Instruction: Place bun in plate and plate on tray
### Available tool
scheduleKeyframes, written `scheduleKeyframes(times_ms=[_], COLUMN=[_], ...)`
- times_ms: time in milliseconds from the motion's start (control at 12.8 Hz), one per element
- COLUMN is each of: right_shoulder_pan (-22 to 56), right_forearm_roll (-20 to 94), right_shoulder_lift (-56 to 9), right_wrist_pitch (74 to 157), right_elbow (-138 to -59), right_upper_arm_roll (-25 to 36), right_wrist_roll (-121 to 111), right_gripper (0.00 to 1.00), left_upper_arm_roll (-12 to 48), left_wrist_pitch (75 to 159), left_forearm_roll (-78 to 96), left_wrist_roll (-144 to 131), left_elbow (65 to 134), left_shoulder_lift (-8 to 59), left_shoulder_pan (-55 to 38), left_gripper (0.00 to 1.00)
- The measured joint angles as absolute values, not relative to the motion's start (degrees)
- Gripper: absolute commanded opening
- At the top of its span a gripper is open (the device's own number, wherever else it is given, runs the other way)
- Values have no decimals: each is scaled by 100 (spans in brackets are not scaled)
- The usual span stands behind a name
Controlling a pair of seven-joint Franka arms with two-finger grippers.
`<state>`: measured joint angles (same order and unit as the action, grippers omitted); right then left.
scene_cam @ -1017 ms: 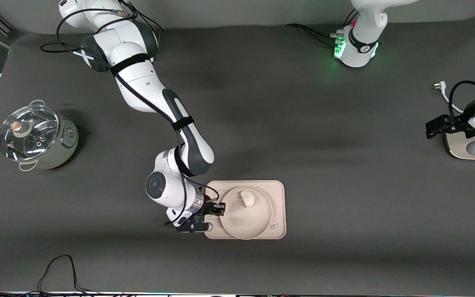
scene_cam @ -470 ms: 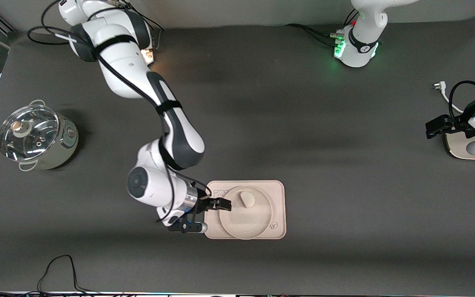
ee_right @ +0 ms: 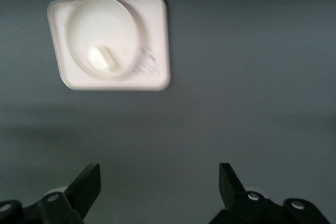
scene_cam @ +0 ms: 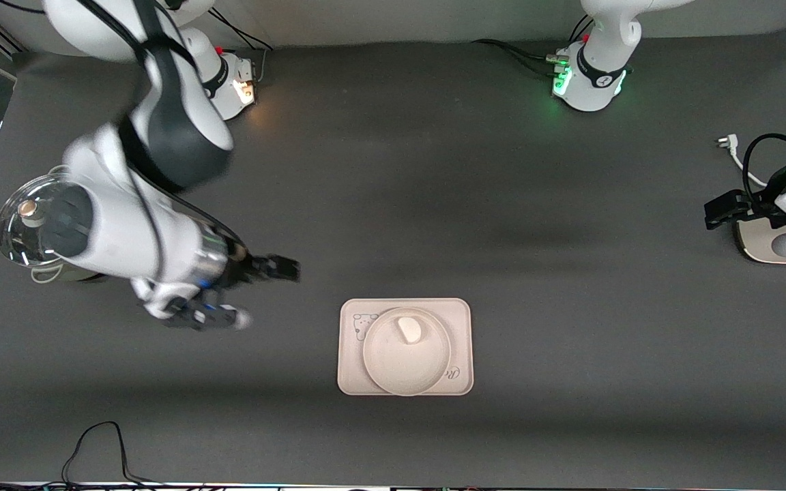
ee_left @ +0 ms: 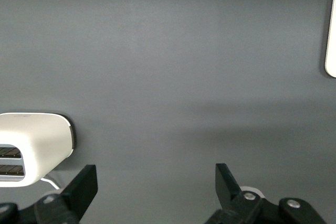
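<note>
Fingers of the right gripper spreading apart, gripping nothing, hanging over bare desk toward the right arm's end, near the lidded pot. Left gripper waiting with fingers apart beside what is probably a toaster. Bun sitting in the plate, plate resting on the tray.

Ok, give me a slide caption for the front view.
Bun in plate on tray; open right gripper over bare table.
</note>
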<state>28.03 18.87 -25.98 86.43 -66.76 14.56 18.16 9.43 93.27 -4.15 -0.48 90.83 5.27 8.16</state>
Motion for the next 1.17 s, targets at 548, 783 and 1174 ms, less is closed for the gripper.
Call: scheduleKeyframes(times_ms=[548, 783, 1174], right_shoulder_pan=[1018, 790, 794], right_forearm_roll=[466, 327, 121], right_shoulder_lift=[-496, -461, -465], right_wrist_pitch=[8035, 8192, 8429], right_elbow=[-8215, -8405, -8499], right_upper_arm_roll=[657, 850, 954], right_wrist_roll=[316, 146, 146], right_gripper=[100, 100, 100], left_upper_arm_roll=[935, 934, 933], left_wrist_pitch=[9327, 9327, 9326], left_forearm_roll=[-413, -413, -409], left_wrist_roll=[-48, -47, -47], left_elbow=[9083, 9083, 9083], left_shoulder_lift=[529, 529, 529], left_shoulder_pan=[820, 820, 820], left_gripper=[100, 100, 100])
